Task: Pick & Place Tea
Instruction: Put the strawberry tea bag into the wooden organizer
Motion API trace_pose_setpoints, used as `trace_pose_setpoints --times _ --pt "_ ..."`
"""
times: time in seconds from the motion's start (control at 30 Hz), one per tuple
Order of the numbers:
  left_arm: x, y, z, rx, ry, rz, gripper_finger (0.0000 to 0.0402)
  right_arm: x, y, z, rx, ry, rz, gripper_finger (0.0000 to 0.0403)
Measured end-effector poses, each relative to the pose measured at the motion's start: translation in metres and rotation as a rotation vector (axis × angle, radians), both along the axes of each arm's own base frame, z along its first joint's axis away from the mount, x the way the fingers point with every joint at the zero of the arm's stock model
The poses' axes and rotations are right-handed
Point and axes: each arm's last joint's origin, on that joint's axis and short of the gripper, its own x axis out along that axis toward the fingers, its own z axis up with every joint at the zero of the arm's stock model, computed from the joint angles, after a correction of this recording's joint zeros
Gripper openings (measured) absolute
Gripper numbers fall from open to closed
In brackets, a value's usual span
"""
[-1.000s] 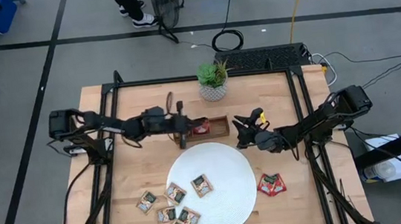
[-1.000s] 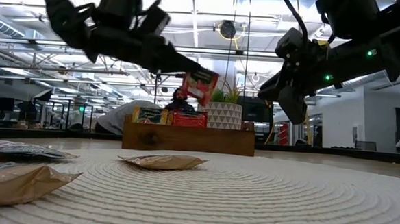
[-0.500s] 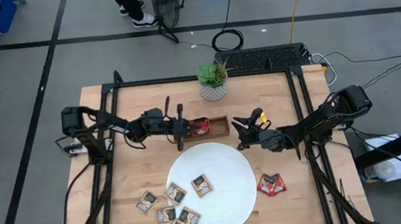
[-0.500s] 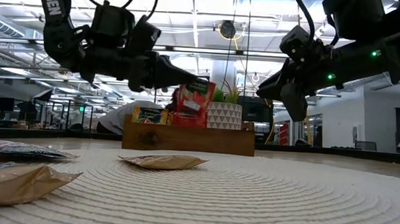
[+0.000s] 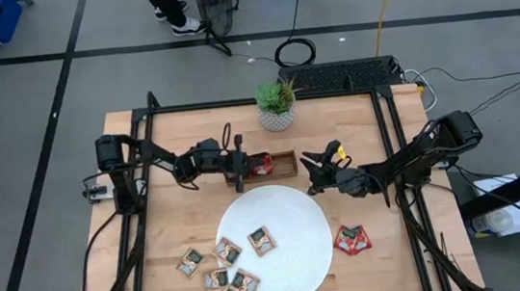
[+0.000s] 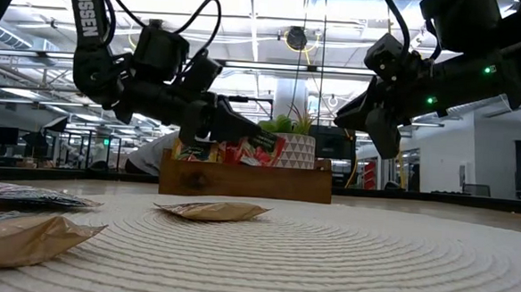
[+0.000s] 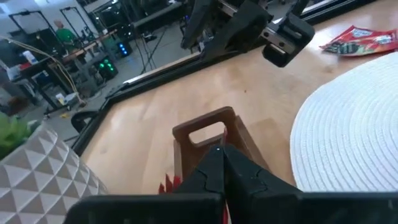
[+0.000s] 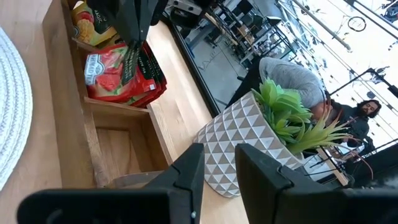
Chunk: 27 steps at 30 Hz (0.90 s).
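Note:
My left gripper (image 5: 243, 165) is shut on a red tea sachet (image 6: 266, 149) over the brown wooden tray (image 5: 286, 165). The sachet is tilted and dips into the middle compartment, on other red sachets (image 8: 109, 78). Yellow sachets (image 8: 87, 25) fill the tray's left compartment; the right one (image 8: 121, 149) is bare. My right gripper (image 5: 311, 173) hovers open, just right of the tray, with nothing between its fingers. Tan sachets (image 5: 228, 252) lie on and beside the white plate (image 5: 296, 258). Red ones (image 5: 351, 240) lie on the table right of it. My left gripper pinches the red sachet between its two shut fingers (image 8: 134, 37) at the sachet's upper edge (image 8: 144, 62). The fingers come from the table's left, slanting a little downward. The sachet hangs tilted below the fingertips, its lower part inside the tray's middle compartment.
A potted plant in a white patterned pot (image 5: 275, 107) stands just behind the tray. A black frame (image 5: 145, 206) runs along the table's left and right sides. Bare wood lies between the tray and the plate.
My left gripper has gone down toward the tray, staying shut on the red sachet. The sachet, earlier held high above the tray, has sunk to the tray's rim and tipped over into the middle compartment.

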Motion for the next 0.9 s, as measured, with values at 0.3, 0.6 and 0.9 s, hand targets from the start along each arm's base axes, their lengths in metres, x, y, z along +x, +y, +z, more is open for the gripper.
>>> trace_pose_setpoints --times 0.3,0.6,0.9 --pt "0.001 -0.001 0.003 -0.047 -0.005 0.127 0.0048 0.0 0.0 -0.001 -0.001 0.007 0.0 0.0077" --pt "0.002 -0.011 0.011 -0.028 -0.04 0.182 0.0105 0.0 0.0 -0.001 -0.002 0.009 0.0 0.0077" --pt "0.004 -0.028 0.095 -0.122 0.119 0.388 0.0119 0.0 0.0 -0.001 -0.002 0.009 -0.002 0.0077"
